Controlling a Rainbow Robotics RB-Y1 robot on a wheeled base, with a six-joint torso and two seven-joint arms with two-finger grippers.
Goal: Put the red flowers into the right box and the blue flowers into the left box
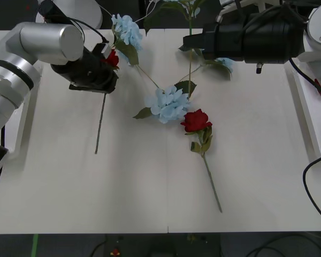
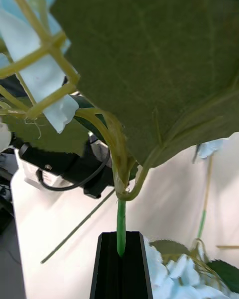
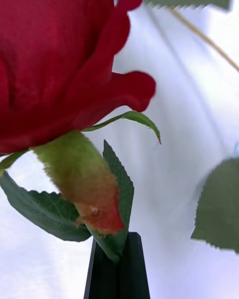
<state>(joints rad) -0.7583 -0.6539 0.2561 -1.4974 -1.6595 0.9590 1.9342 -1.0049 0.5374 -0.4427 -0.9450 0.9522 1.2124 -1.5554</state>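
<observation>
My left gripper (image 1: 108,59) is shut on a red flower (image 1: 113,57) above the table's far left; its thin stem (image 1: 99,126) hangs down to the tabletop. In the left wrist view the black fingers (image 3: 118,259) pinch its leaves just under the bud (image 3: 55,55). My right gripper (image 1: 188,40) is shut on the green stem (image 2: 121,229) of a blue flower (image 2: 30,30) at the far middle, under a big leaf (image 2: 149,55). A second red flower (image 1: 196,120) lies at the centre beside a blue flower (image 1: 167,103). Another blue flower (image 1: 127,29) lies at the back.
The left box (image 1: 22,120) shows as a white rim at the table's left edge, partly behind my left arm. The right box (image 1: 309,115) runs along the right edge. A pale-blue bloom (image 1: 225,63) peeks from under my right arm. The near edge of the table is bare.
</observation>
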